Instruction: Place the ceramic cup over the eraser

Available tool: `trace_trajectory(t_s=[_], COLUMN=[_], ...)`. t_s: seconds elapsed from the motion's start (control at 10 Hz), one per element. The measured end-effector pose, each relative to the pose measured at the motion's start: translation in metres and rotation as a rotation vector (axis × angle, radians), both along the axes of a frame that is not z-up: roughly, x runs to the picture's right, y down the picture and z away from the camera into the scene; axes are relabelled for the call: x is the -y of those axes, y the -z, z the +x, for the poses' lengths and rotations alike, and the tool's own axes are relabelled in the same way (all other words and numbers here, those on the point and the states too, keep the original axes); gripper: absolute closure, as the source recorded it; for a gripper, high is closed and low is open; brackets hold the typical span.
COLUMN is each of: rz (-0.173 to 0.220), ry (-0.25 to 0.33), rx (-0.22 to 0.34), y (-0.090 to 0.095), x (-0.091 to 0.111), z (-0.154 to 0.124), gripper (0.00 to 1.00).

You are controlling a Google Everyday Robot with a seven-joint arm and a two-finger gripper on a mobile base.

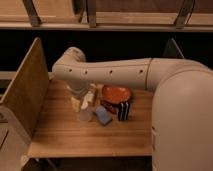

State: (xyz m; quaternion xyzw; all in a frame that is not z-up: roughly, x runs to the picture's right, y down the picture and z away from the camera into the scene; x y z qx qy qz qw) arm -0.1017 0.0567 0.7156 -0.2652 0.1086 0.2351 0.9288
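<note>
The pincer (pixel 82 102) is found at the end of the white arm (pixel 115 75), which reaches in from picture-right and bends down over the back-left part of the table (pixel 75 141). It is open. Whether anything is held cannot be told; the wrist covers that from above.

The ceramic cup (pixel 86 114) is seen just below the pincer in the picture, i.e. on the camera side of it. It appears to be upright on the table w/ its long axis vertical. Which end is the mouth cannot be made out.

The eraser (pixel 123 110) is stood to picture-right of the cup, apart from it and at approx. the same depth. The coming move is judged to be a lowering of the open pincer towards the cup, later a sideways carry to picture-right, then a lowering straight down over the block, mouth downward.

Obstacles:
- A flat blue pad (pixel 103 117) is laid between cup and eraser, just beside the cup. It would have to be cleared by lifting the cup before the traverse.
- A red-orange bowl (pixel 116 93) sits directly behind the eraser, v. close or touching. Its rim could be clipped by the cup if the descent is made too far back.
- A wooden side panel (pixel 24 95) bounds the table on picture-left, away from the path.
</note>
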Motion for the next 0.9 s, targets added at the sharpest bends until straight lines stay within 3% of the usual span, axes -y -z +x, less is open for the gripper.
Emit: trace_trajectory(t_s=[0.1,0.3,0.5,0.9], rz=[-0.012,-0.083,-0.128,-0.172], ry=[0.001,-0.005,-0.009,0.017], rx=[0.0,0.012,0.016,0.072], y=[-0.006,-0.027,-0.046,-0.079], x=[-0.004,-0.027,-0.038,-0.044], z=[0.0,-0.005,-0.004,-0.024], gripper=[0.2,0.2,0.2,0.2])
